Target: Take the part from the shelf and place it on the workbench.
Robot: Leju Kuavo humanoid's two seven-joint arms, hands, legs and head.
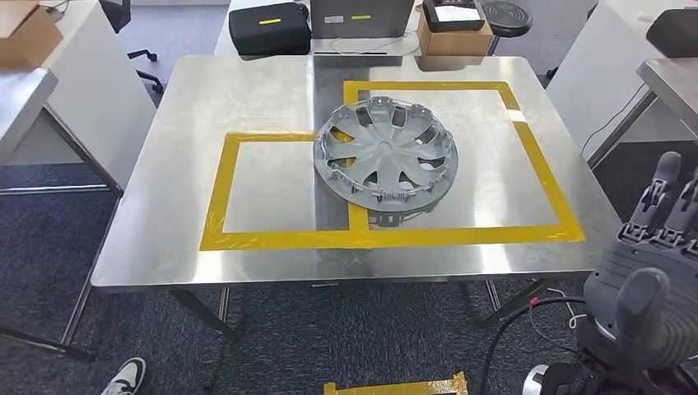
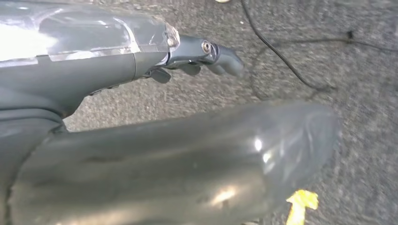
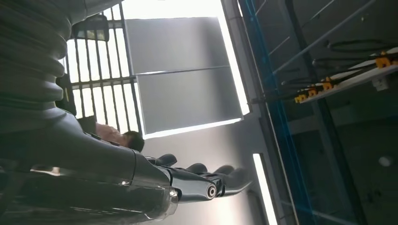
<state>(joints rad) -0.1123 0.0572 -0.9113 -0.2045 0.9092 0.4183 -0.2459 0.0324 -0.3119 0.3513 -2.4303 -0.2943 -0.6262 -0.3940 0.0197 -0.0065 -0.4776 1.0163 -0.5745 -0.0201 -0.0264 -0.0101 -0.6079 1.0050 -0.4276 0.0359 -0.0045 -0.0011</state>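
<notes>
The part, a grey plastic wheel cover (image 1: pixel 385 153), lies flat on the steel workbench (image 1: pixel 247 90), straddling the two yellow-taped frames near the middle. My right hand (image 1: pixel 650 263) is raised off the bench's near right corner, empty, its fingers (image 1: pixel 663 193) spread and pointing up. In the right wrist view the same hand (image 3: pixel 141 173) stretches its fingers (image 3: pixel 220 180) toward the ceiling lights. My left hand (image 2: pixel 94 70) hangs over grey carpet with nothing in it. Its thumb (image 2: pixel 187 164) and fingers (image 2: pixel 220 58) are held apart.
Yellow tape (image 1: pixel 272 239) marks two rectangles on the bench. A black case (image 1: pixel 269 29), a cardboard box (image 1: pixel 453 37) and a stool (image 1: pixel 504 15) stand behind it. Tables flank both sides. A person's shoe (image 1: pixel 127 377), floor tape (image 1: pixel 395 387) and a cable (image 1: pixel 510 329) lie in front.
</notes>
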